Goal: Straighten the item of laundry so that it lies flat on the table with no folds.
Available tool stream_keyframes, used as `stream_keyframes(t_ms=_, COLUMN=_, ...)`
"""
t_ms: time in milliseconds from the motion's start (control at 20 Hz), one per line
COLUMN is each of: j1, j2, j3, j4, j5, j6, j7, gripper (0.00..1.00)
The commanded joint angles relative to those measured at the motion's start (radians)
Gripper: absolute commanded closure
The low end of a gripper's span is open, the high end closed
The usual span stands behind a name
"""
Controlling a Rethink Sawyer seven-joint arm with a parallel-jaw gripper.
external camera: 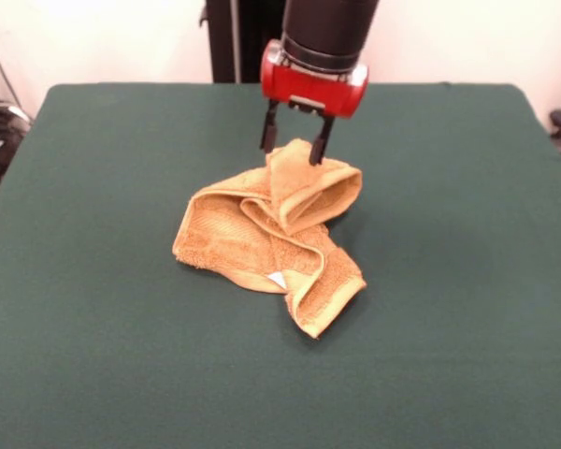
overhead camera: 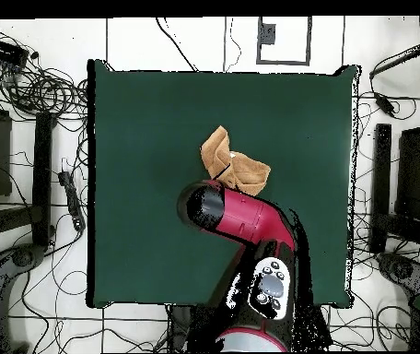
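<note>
Above a crumpled towel near the table's middle, ready to spread it flat.

The gripper stands over the towel's 12 o'clock edge in the front view, its two fingers fully open and straddling a raised fold; they are not pinching it. The towel lies bunched, doubled over itself, its white label at 6 o'clock. Doing this well probably means closing on one layer only, then lifting and drawing outward toward bare cloth.

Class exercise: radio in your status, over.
Gripper open, straddling the towel's raised top fold. Towel crumpled, mid-table. Nothing in the way.
</note>
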Motion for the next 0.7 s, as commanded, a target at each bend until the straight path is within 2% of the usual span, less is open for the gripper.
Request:
stream_keyframes(t_ms=50, j1=0.050, j2=0.043, j3=0.117, j4=0.040, j5=0.061, j6=-0.060, j7=0.262, gripper=0.00)
stream_keyframes(t_ms=250, j1=0.090, j2=0.054, j3=0.093, j4=-0.047, j5=0.073, j6=0.029, j7=0.258, gripper=0.00)
stream_keyframes(t_ms=450, j1=0.073, j2=0.113, j3=0.133, j4=-0.114, j5=0.099, j6=0.028, j7=0.245, gripper=0.00)
stream_keyframes(t_ms=700, j1=0.109, j2=0.135, j3=0.087, j4=-0.114, j5=0.110, j6=0.056, j7=0.275, gripper=0.00)
